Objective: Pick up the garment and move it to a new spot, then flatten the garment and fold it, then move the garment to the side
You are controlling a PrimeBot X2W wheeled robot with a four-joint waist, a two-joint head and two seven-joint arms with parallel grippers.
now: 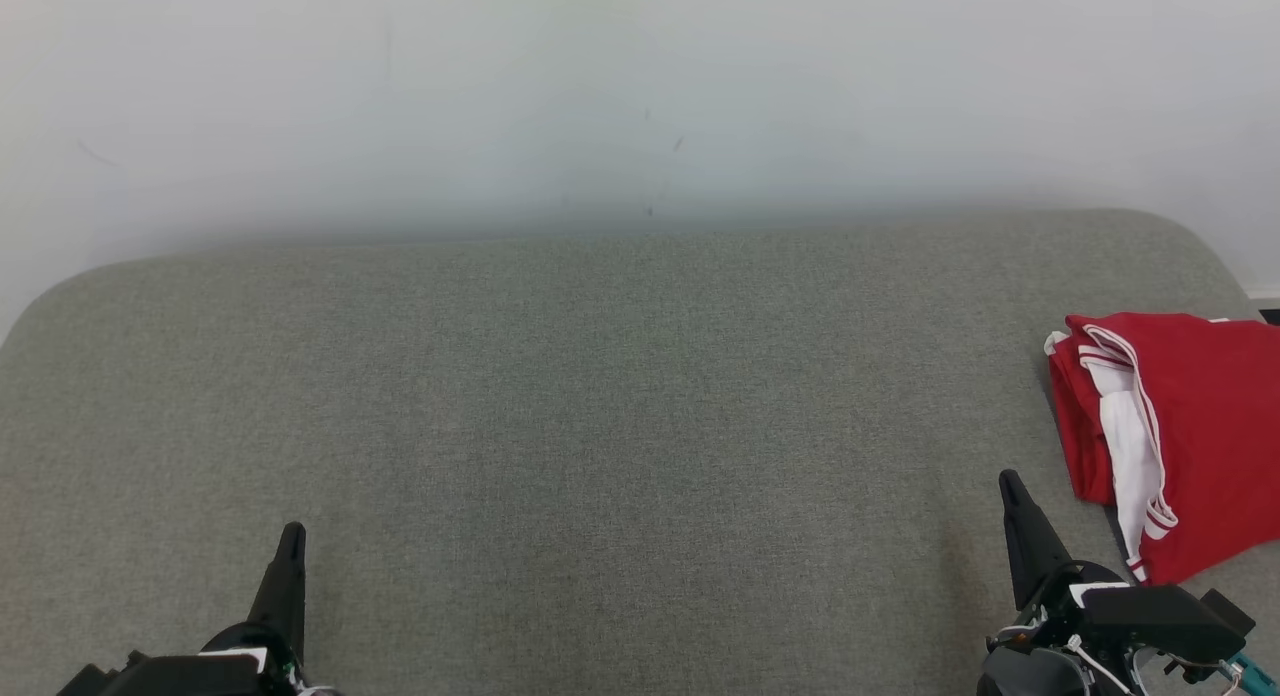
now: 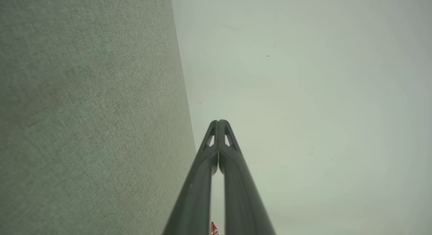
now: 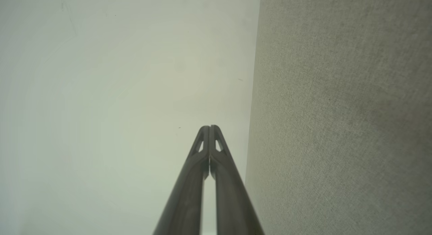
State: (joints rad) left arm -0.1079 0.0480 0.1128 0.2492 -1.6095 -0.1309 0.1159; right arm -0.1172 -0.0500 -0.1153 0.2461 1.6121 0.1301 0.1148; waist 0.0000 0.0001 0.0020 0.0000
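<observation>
A folded red garment (image 1: 1200,426) with white trim lies at the right edge of the grey-green fabric surface (image 1: 600,426) in the head view. Just to its lower left stands my right gripper (image 1: 1008,481), apart from the cloth, its fingers pressed together and holding nothing. My left gripper (image 1: 292,531) rests at the lower left, far from the garment, also shut and empty. In the wrist views each pair of fingertips, left (image 2: 218,122) and right (image 3: 209,127), meets tip to tip against the pale wall. A tiny sliver of red garment (image 2: 213,229) peeks between the left fingers' bases.
A pale wall (image 1: 640,96) rises right behind the fabric surface. The surface's far corners are rounded, and its right edge runs beside the garment. The wide middle and left of the surface hold no objects.
</observation>
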